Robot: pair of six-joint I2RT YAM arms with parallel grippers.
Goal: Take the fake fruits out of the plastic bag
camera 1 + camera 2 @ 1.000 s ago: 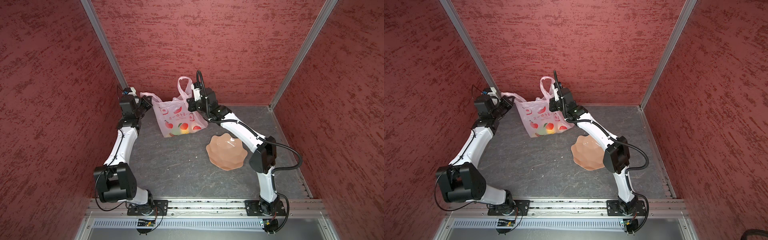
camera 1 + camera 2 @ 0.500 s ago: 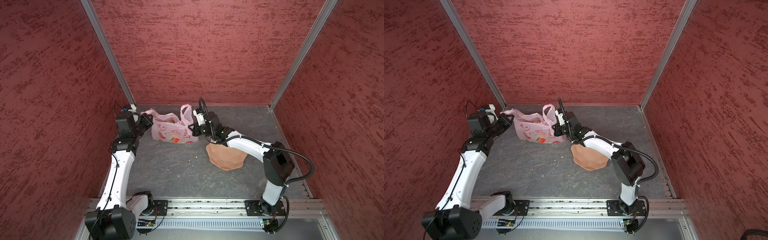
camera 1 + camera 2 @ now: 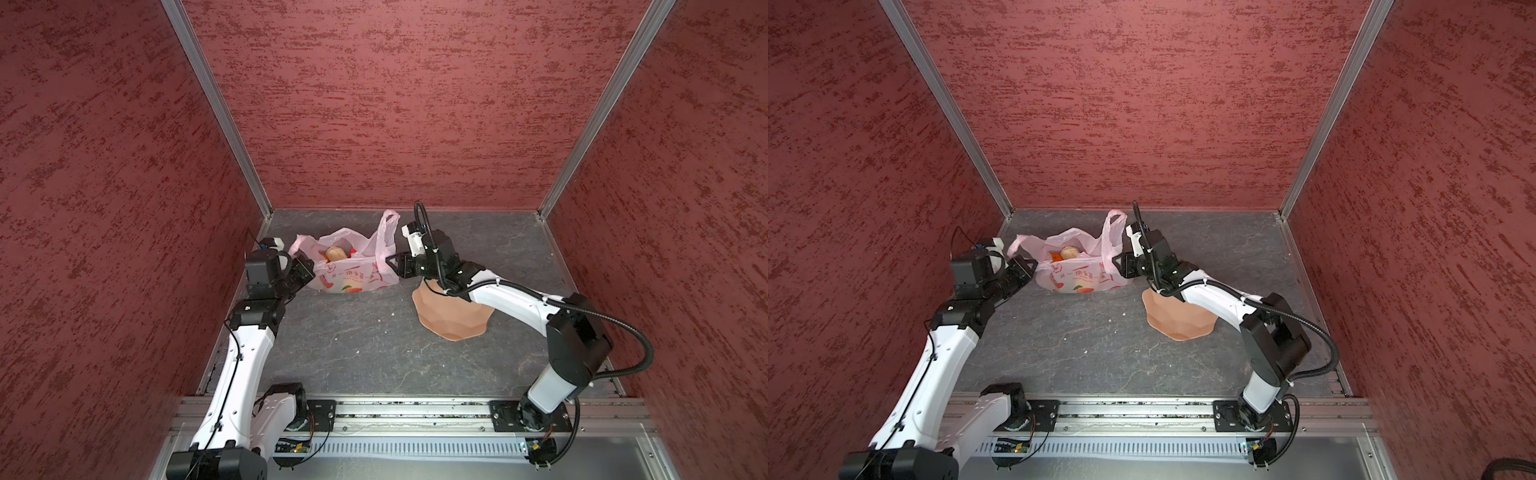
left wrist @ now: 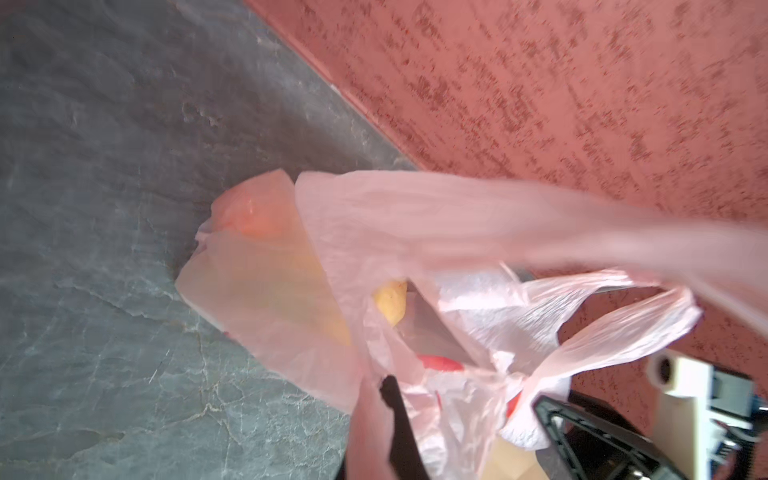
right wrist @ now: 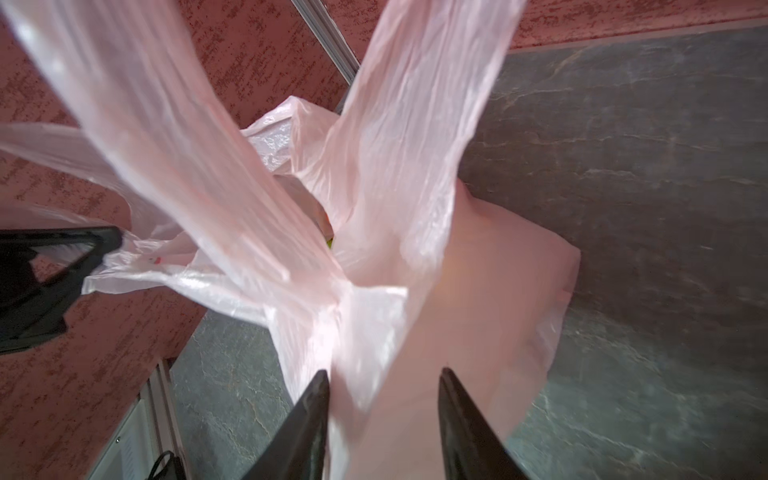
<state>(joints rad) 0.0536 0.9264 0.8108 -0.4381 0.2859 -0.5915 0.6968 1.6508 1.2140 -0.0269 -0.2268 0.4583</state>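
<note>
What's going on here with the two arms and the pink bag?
A pink plastic bag sits at the back of the table, a gripper at each side. The left gripper is shut on one end; the right gripper has its jaws open around plastic on the other side. The fake fruits sit inside the bag, none out yet. What shows of the tan plate is bare.

place: lab robot cell | cues: red panel walls (image 3: 395, 104), aluminium posts (image 3: 219, 112), base rail (image 3: 415, 409)
</note>
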